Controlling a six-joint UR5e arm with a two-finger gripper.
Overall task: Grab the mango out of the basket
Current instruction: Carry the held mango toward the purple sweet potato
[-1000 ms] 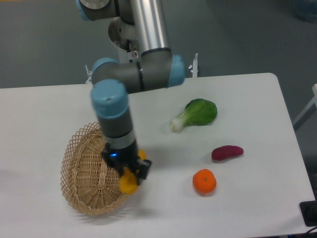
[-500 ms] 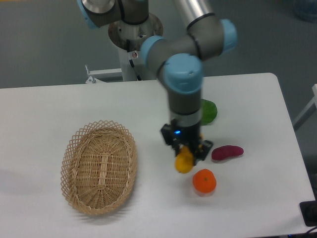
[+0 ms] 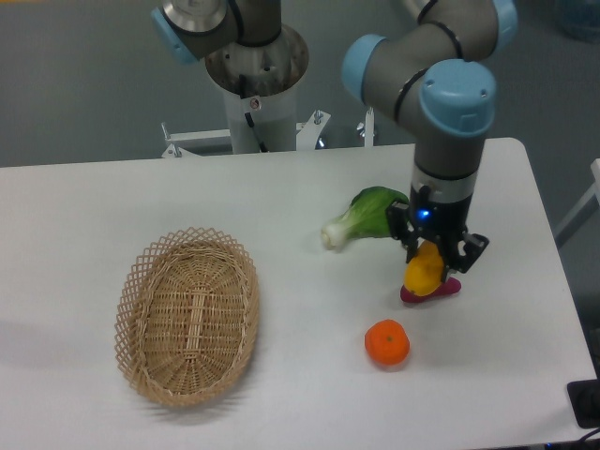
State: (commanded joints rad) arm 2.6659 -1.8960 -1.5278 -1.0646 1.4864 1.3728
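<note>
Tan woven wicker, that oval shallow basket (image 3: pixel 187 326) on the left of the white surface (image 3: pixel 112 202) holds nothing I can see, its long axis running roughly away from me. Moving right, a leafy green vegetable with a pale stalk (image 3: pixel 368 215) lies near the middle, and a round orange citrus fruit (image 3: pixel 387 343) sits nearer the front edge. Further right, the robot's black two-fingered hand (image 3: pixel 429 270) hangs from the grey and blue arm, clamped on the smooth yellow mango (image 3: pixel 423 272). I would say the mango is out of the basket and well apart from it, carried above a purple tuber (image 3: pixel 441 289) that peeks from beneath. The fingers pinch its upper part, so the fruit hangs with its long axis near upright, lower end pointing at the surface, slightly toward me.
</note>
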